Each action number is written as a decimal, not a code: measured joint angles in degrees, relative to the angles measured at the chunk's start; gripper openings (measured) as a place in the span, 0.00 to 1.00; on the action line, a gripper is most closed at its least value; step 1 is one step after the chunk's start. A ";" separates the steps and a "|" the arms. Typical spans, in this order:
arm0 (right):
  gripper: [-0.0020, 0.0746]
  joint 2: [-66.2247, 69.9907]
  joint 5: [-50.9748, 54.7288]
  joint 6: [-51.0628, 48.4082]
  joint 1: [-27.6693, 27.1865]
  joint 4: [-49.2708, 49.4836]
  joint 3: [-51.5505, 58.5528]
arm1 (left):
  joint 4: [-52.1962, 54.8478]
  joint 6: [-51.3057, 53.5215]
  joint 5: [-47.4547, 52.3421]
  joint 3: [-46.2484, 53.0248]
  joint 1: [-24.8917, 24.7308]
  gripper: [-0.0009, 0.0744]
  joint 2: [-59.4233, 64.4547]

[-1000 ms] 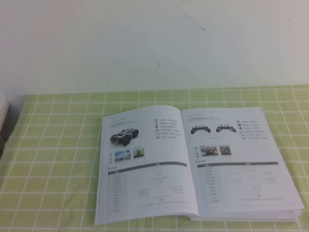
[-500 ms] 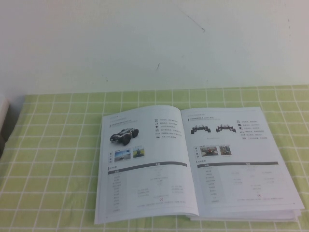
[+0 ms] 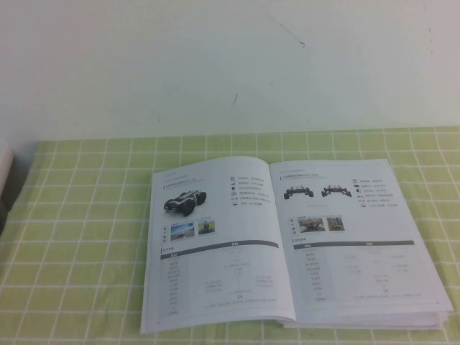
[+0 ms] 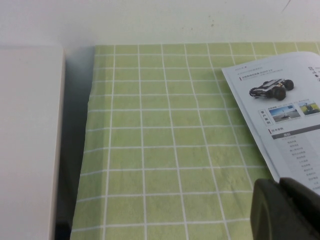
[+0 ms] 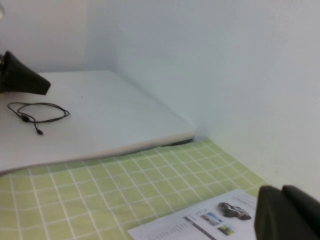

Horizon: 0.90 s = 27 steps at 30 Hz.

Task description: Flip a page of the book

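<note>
The book [image 3: 287, 237] lies open and flat on the green checked cloth, both leaves up, each printed with small vehicle photos and tables. The page is hidden; only these two leaves show. Neither gripper appears in the high view. In the left wrist view, my left gripper [image 4: 279, 200] is shut, empty, hovering by the outer edge of the book's [image 4: 280, 115] left leaf. In the right wrist view, my right gripper [image 5: 282, 210] is shut with nothing in it, held above the book [image 5: 200, 222] and apart from it.
A white board [image 4: 30, 140] lies beside the cloth's left edge, with a thin black cable [image 5: 37, 114] on it. A white wall stands behind the table. The book's near edge reaches almost to the front of the cloth.
</note>
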 joint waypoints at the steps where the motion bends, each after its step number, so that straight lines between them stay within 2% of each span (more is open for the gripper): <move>1: 0.02 0.00 -0.27 0.00 0.00 -1.48 0.00 | -0.10 0.00 0.00 0.00 0.00 0.01 0.00; 13: 0.02 -0.33 -20.81 -3.60 0.00 -11.93 1.05 | -0.09 0.00 0.13 0.00 0.00 0.01 0.00; 15: 0.02 -1.37 -25.16 -1.38 0.00 -17.08 3.34 | -0.09 0.00 0.13 0.00 0.00 0.01 0.00; 16: 0.02 -2.01 -26.92 1.56 0.00 -21.15 5.04 | -0.09 0.00 0.13 0.00 0.00 0.01 0.00; 18: 0.02 -3.79 -30.94 14.73 -0.30 -35.76 8.80 | -0.09 0.00 0.13 0.00 0.00 0.01 0.00; 21: 0.02 -8.00 -31.38 39.58 -3.36 -56.93 15.64 | -0.09 0.00 0.13 0.00 0.00 0.01 0.00; 24: 0.02 -13.30 -28.78 51.62 -8.02 -65.61 21.39 | -0.09 0.00 0.13 0.00 0.00 0.01 0.00; 27: 0.02 -18.47 -27.32 55.16 -13.58 -68.47 26.82 | -0.09 0.00 0.13 0.00 0.00 0.01 0.00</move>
